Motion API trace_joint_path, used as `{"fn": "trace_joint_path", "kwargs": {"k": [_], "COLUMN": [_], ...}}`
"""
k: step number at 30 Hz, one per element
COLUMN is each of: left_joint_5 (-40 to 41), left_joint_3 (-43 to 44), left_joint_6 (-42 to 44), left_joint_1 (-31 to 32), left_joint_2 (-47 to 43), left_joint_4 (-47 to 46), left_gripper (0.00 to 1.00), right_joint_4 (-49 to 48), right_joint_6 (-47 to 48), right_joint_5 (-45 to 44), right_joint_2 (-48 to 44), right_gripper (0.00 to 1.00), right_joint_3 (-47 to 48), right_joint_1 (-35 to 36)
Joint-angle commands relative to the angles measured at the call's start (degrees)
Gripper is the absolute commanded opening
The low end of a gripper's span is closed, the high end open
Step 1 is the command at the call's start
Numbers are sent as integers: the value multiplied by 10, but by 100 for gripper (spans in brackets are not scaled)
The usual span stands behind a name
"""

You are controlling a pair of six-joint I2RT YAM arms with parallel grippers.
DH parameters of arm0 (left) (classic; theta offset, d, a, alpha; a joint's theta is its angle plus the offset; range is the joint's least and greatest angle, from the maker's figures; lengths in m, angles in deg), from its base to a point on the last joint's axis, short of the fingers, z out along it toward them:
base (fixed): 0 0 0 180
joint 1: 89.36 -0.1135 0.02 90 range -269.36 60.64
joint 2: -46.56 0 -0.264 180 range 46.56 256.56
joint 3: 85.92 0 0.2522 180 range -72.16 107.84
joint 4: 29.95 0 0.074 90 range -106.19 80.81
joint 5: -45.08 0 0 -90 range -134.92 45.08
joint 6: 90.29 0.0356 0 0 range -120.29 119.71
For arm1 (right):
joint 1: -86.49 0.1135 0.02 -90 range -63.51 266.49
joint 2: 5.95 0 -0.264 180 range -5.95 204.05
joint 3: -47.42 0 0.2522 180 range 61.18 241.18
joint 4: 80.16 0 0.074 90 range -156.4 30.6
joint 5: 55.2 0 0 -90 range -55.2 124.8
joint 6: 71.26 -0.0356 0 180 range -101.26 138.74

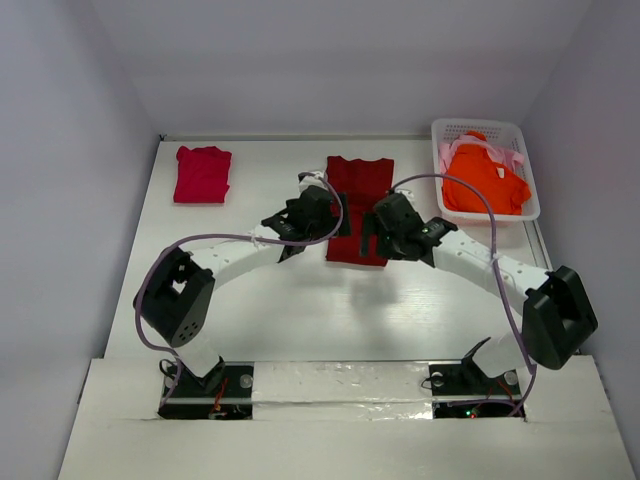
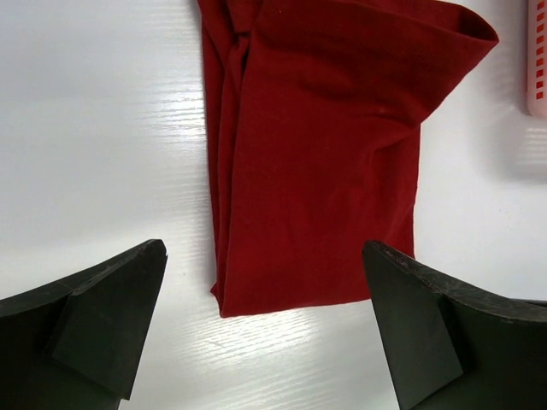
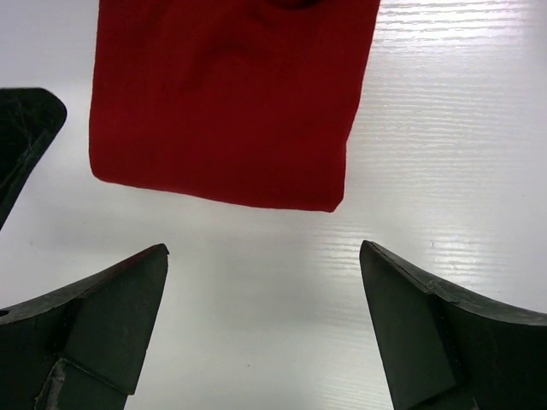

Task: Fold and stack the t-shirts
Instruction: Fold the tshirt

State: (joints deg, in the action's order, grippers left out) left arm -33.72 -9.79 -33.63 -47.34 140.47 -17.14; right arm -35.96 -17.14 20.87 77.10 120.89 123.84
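Note:
A dark red t-shirt lies folded into a long strip at the table's middle. My left gripper hovers open at its left edge, and the wrist view shows the cloth ending between the wide jaws. My right gripper stands open by the strip's near right corner, the folded end lying just beyond its empty jaws. A crimson-pink t-shirt lies folded at the far left. A bright orange t-shirt and a pale pink one sit crumpled in the basket.
A white lattice basket stands at the far right corner, and its edge shows in the left wrist view. The left gripper's finger shows at the left of the right wrist view. White walls close off the table's sides and back.

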Motion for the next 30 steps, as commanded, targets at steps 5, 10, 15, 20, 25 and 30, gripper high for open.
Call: {"fn": "trace_joint_path", "kwargs": {"k": [5, 10, 15, 20, 25, 30], "left_joint_5": [40, 73, 69, 62, 56, 48], "left_joint_3": [0, 14, 7, -19, -36, -44], "left_joint_6": [-5, 0, 0, 8, 14, 21], "left_joint_1": [3, 3, -38, -85, -122, -143], "left_joint_2": [-39, -51, -86, -138, -173, -194], "left_joint_4": [9, 43, 48, 42, 47, 50], "left_gripper": [99, 99, 99, 99, 99, 99], "right_joint_4": [32, 62, 71, 86, 81, 75], "right_joint_6": [14, 24, 34, 48, 61, 67], "right_joint_5": [-71, -123, -153, -215, -216, -214], "right_joint_2": [37, 80, 99, 126, 135, 146], "right_gripper": [98, 97, 97, 97, 97, 96], "right_joint_3": [37, 65, 74, 95, 101, 96], "right_joint_1": [51, 72, 83, 96, 115, 129]}}
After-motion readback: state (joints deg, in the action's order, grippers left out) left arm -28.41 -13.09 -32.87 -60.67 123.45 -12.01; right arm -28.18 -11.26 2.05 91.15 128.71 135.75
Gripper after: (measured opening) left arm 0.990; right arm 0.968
